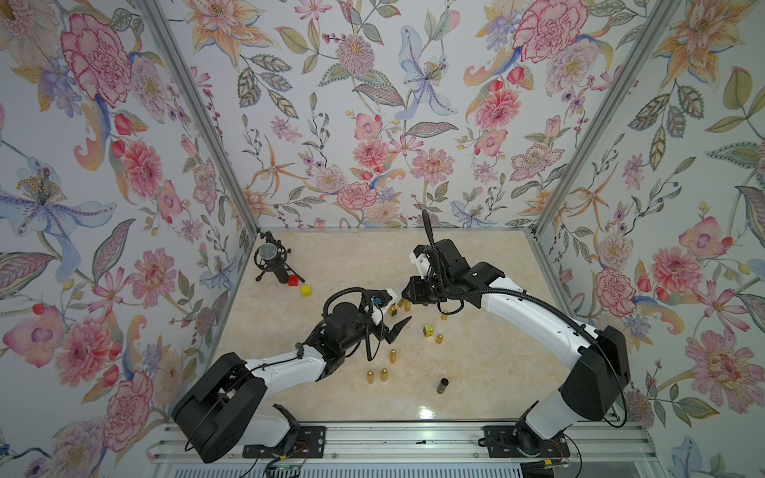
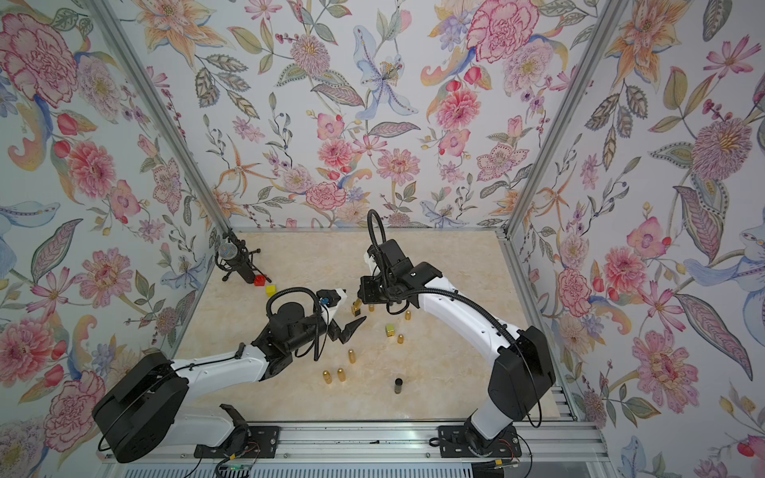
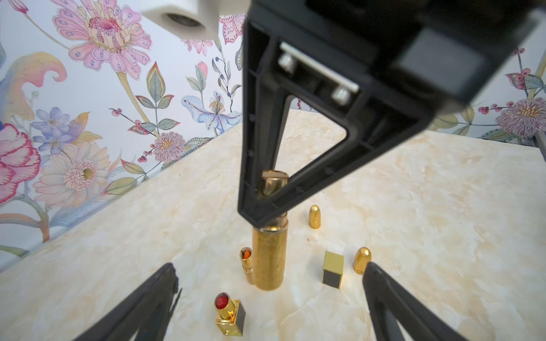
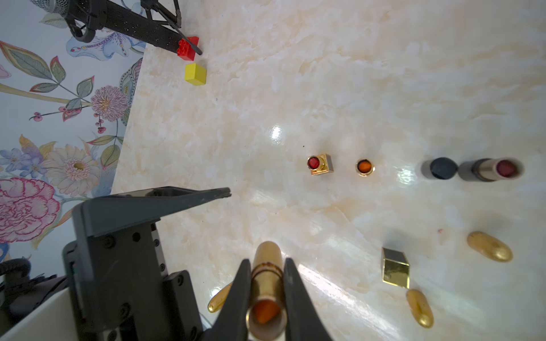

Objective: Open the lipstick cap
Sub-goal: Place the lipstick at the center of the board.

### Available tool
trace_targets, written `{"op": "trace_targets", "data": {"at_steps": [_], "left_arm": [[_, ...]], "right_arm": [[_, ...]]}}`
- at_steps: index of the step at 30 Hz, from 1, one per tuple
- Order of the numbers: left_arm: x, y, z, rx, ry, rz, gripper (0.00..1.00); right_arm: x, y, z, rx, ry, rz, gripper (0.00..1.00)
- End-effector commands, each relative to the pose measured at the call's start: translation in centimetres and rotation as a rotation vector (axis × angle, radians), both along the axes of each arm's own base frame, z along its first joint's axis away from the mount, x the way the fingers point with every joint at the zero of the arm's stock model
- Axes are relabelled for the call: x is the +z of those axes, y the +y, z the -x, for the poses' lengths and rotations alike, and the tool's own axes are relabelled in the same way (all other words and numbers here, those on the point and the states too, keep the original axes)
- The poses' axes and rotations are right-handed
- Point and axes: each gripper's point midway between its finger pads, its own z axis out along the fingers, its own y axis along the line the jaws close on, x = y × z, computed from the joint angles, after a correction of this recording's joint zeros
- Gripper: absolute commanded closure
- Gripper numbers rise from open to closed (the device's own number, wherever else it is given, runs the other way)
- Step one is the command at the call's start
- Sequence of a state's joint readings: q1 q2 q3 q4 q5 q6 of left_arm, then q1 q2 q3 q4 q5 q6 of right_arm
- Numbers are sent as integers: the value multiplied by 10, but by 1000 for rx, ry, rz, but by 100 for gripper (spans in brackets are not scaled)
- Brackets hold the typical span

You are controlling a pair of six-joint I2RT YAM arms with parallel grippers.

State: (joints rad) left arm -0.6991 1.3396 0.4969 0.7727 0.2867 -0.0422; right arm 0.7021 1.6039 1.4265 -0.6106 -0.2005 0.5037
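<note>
A gold lipstick [image 4: 267, 277] stands upright in my right gripper [image 4: 267, 262], which is shut on its smooth upper tube. Its open top shows an orange stick and no cap sits on it. In the left wrist view the lipstick's textured lower body [image 3: 269, 257] hangs well above the table below the right finger [image 3: 260, 206]. My left gripper [image 3: 271, 283] is open, its fingers wide apart just in front of the lipstick and touching nothing. In a top view both grippers [image 1: 399, 308] [image 1: 407, 299] meet mid-table. A gold bullet-shaped cap [image 4: 218, 301] lies beside the right fingers.
Other gold bullet caps [image 1: 392, 356] stand about the table. A square gold lipstick with a red stick [image 3: 229, 314], a small orange lipstick [image 3: 246, 259] and a square gold cap [image 3: 334, 268] stand close by. A black lipstick [image 1: 443, 385] is nearer the front. A microphone [image 1: 271, 260] and red and yellow blocks [image 1: 306, 290] sit at the back left.
</note>
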Motion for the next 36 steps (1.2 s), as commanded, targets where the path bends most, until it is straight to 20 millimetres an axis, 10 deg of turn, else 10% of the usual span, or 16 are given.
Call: {"op": "trace_targets", "data": {"at_steps": [1,19,36], "left_arm": [[4,18,-2,69,12,15,1],[-6,83,-6,292,66,58,1],[-9,88,-7,300,65,66,1]], "right_arm": [[-22,-18,-10,-39,-34,133,84],[-128,-17,4,63,-40,518,86],[-160,-19,5,70,-13,522,85]]}}
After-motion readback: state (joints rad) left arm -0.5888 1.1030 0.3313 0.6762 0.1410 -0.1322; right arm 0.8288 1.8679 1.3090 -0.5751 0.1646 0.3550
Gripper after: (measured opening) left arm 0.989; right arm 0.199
